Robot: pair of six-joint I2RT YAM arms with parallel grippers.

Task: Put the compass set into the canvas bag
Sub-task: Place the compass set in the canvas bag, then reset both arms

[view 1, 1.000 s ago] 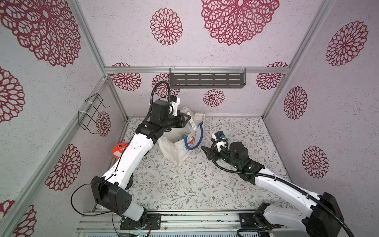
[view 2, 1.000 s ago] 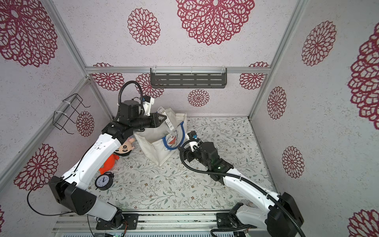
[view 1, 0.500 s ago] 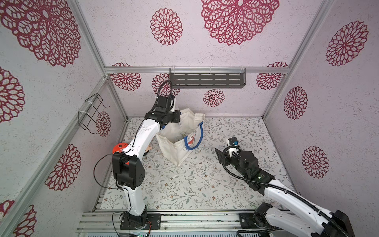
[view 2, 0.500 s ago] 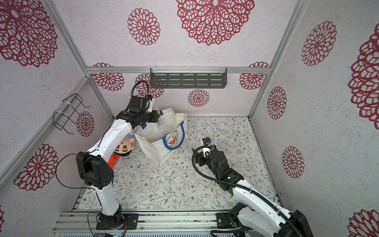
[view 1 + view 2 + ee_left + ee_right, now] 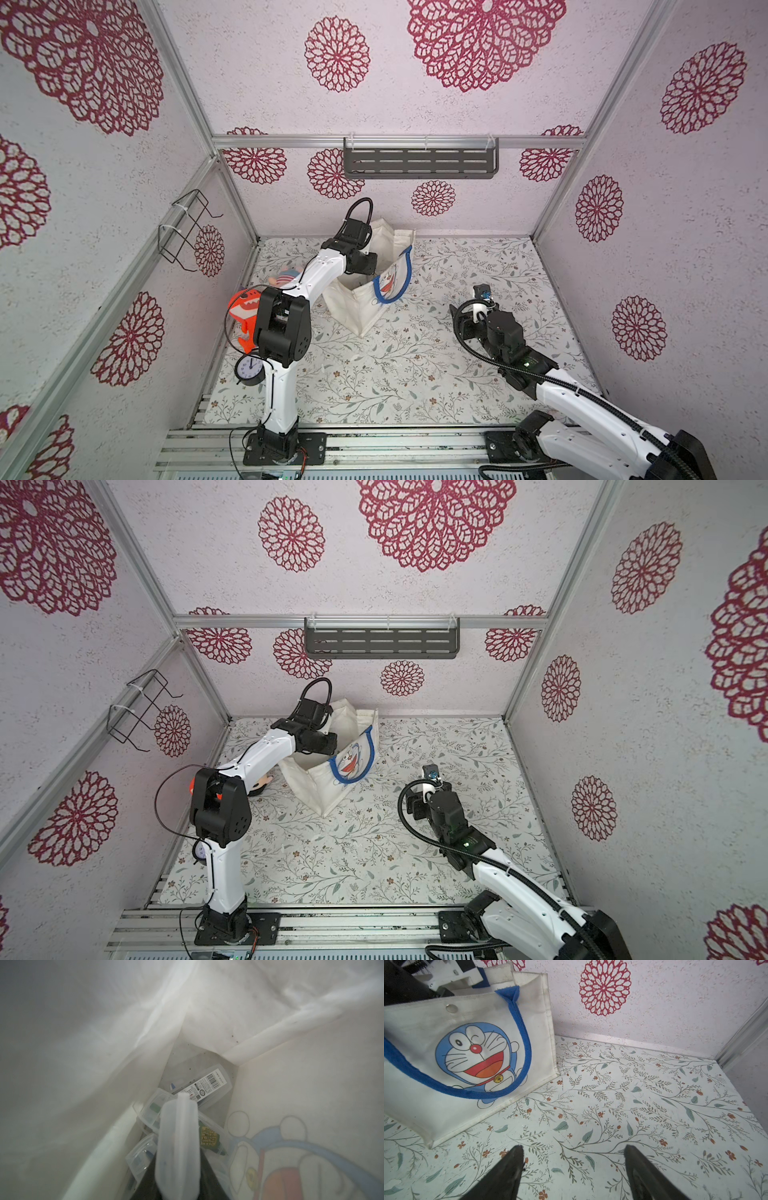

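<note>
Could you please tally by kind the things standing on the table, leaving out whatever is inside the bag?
Bag: 1
Toys: 2, an orange toy and a doll
Clock: 1
Total: 4

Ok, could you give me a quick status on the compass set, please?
Left jaws deep inside canvas bag, compass set between them, grip unclear. Right jaws open, empty, over table. Other clear cases lie beneath; nothing blocking.
</note>
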